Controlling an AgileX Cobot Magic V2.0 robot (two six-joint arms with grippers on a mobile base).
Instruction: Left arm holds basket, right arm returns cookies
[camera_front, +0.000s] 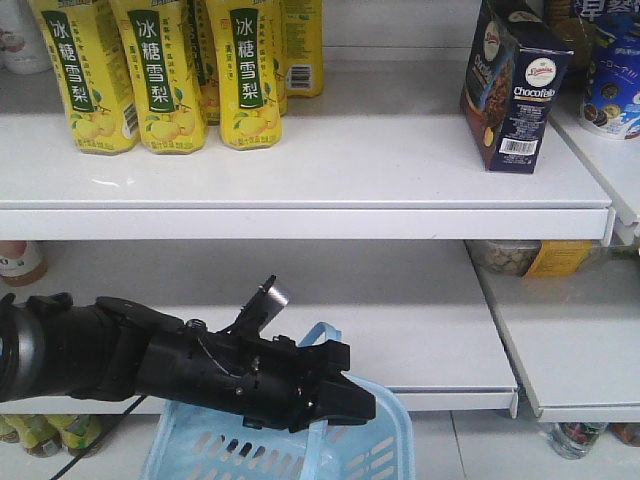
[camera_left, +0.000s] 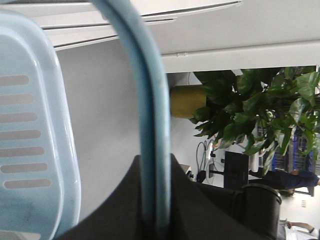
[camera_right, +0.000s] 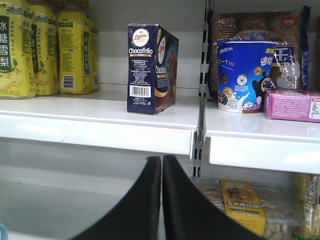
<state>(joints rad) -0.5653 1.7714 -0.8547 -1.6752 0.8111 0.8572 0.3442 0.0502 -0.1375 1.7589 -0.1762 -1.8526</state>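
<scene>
The dark blue Chocofello cookies carton (camera_front: 513, 84) stands upright on the upper white shelf (camera_front: 300, 180), at its right end; the right wrist view shows the cookies (camera_right: 151, 69) ahead and above. My right gripper (camera_right: 161, 161) is shut with nothing between its fingers, below the shelf edge and well short of the carton. My left gripper (camera_front: 340, 395) is shut on the loop handle (camera_left: 150, 130) of the light-blue basket (camera_front: 215, 450), which hangs at the bottom of the front view. The right arm is out of the front view.
Yellow pear-drink bottles (camera_front: 160, 70) line the upper shelf's left. A blue cookie tub (camera_right: 242, 75) and a pink box (camera_right: 292, 104) sit on the neighbouring shelf to the right. Packaged snacks (camera_right: 242, 200) lie on the lower shelf. A shelf divider post (camera_right: 202, 85) stands between the bays.
</scene>
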